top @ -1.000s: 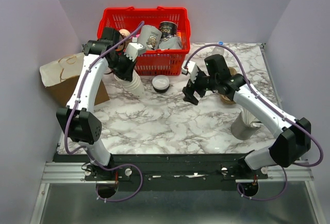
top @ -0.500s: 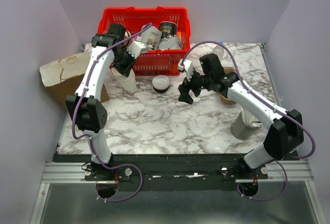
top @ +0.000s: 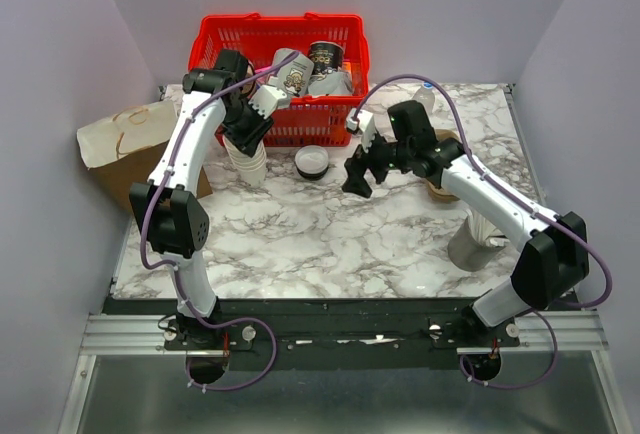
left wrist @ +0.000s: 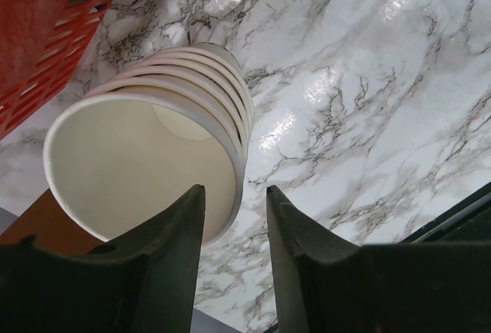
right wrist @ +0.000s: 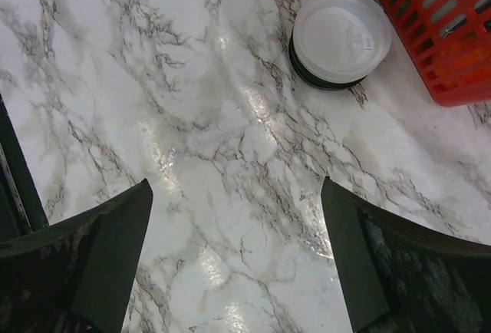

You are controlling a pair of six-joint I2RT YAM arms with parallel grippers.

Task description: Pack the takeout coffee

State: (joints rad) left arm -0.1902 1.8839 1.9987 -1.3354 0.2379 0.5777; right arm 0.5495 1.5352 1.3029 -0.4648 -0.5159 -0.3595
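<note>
Both arms have shifted over the last second: the left arm has folded in closer to the red basket (top: 277, 119), and the right gripper (top: 356, 180) has moved left, nearer the stack of lids (top: 312, 162).

Left gripper (left wrist: 234, 192): fingers a narrow gap apart, holding nothing. It hangs over the open mouth of the stack of nested paper cups (left wrist: 146, 160), with the near rim of the top cup showing in the gap. Contact cannot be confirmed. The stack stands on the bench (top: 300, 234) just in front of the basket, beside a brown paper bag (top: 125, 139).

Right gripper (right wrist: 235, 182): fingers wide apart, empty, above bare marble. The lids (right wrist: 340, 37) lie ahead of it, just beside the basket corner (right wrist: 449, 41).

A grey holder with white wrapped straws stands near the right edge of the bench, partly hidden under the right arm and well apart from both grippers.

Printed grey mugs (top: 292, 74) lie in the basket.
</note>
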